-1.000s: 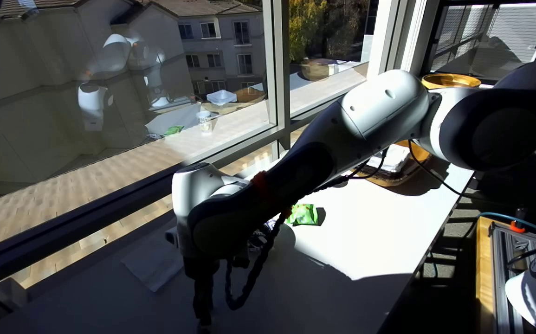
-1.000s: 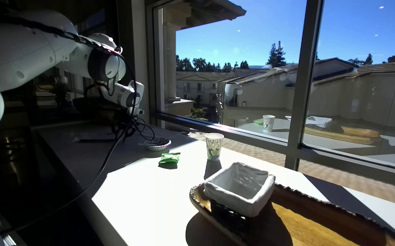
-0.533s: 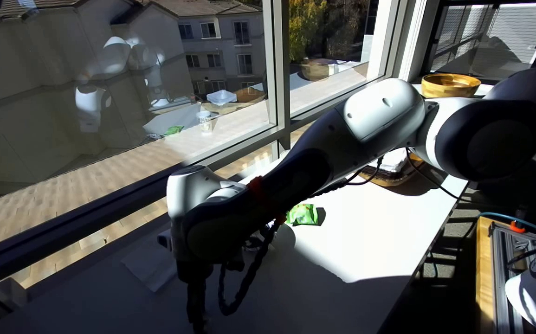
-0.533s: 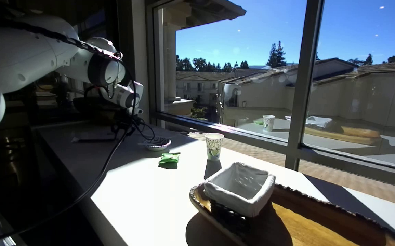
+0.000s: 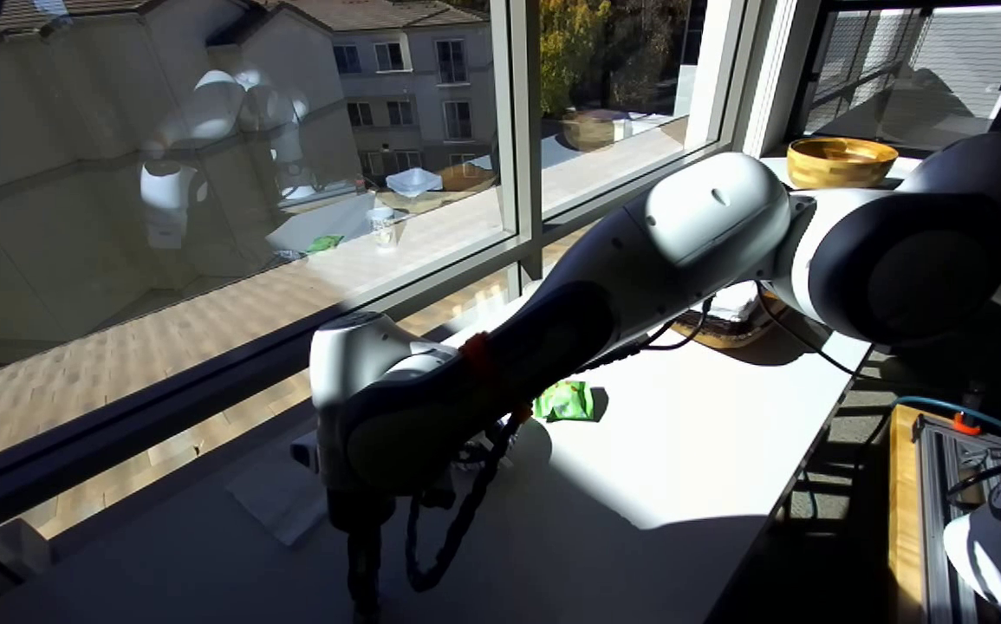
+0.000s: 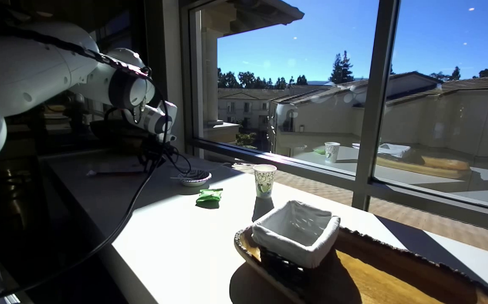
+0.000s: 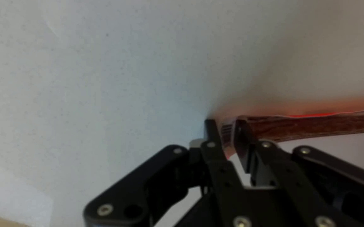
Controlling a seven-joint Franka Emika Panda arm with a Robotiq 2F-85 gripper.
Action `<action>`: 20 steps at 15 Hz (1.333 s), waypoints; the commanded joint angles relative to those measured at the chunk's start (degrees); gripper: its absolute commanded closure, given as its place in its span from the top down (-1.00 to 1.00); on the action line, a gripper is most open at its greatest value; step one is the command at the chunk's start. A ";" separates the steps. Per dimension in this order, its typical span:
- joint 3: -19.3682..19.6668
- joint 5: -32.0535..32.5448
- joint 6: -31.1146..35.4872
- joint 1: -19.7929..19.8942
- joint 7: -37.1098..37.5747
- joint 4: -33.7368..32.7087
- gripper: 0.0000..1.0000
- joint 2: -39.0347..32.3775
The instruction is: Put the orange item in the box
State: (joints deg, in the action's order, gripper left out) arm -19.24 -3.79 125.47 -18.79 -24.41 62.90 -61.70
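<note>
Wrist view: the black gripper (image 7: 226,132) has its two fingers nearly together, clamped on one end of the orange item (image 7: 311,126), a long narrow strip that runs off the right edge. Its face is dark red-brown, bright red-orange along part of the upper border, and a few dark lines show on the bit pinched between the fingertips. A reddish glow falls on the pale table (image 7: 106,78) just beside it; whether the item touches that surface I cannot tell. In an exterior view the arm (image 5: 682,221) reaches down over the shaded end of the table, the gripper pointing downward at the very bottom of the view. A pale flat sheet (image 5: 279,498) lies near it, partly hidden by the arm. Seen in an exterior view, the orange item is a thin dark line with a whitish tip, well apart from the white-lined woven basket (image 6: 284,247), which sits in a long wooden tray (image 6: 383,270). Between them are a green packet (image 6: 209,195), a patterned bowl (image 6: 195,182) just beyond it, and an upright paper cup (image 6: 265,185) near the basket. A round wooden bowl (image 5: 841,169) stands behind the arm, close to the window frame (image 5: 519,130).
</note>
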 commanded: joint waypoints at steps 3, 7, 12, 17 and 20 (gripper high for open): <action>-1.46 -0.62 -2.05 0.27 -2.95 -3.66 -1.00 -2.30; -2.64 -1.33 -0.05 1.28 -3.57 -1.44 -1.00 -0.18; -0.82 -0.81 1.76 1.12 4.16 5.33 -1.00 7.97; 0.43 -1.25 6.33 2.30 13.92 16.67 -1.00 20.32; 1.74 -1.21 7.76 2.90 20.23 23.44 -1.00 27.40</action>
State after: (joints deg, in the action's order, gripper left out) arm -18.97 -4.42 130.15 -16.84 -9.70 74.98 -43.36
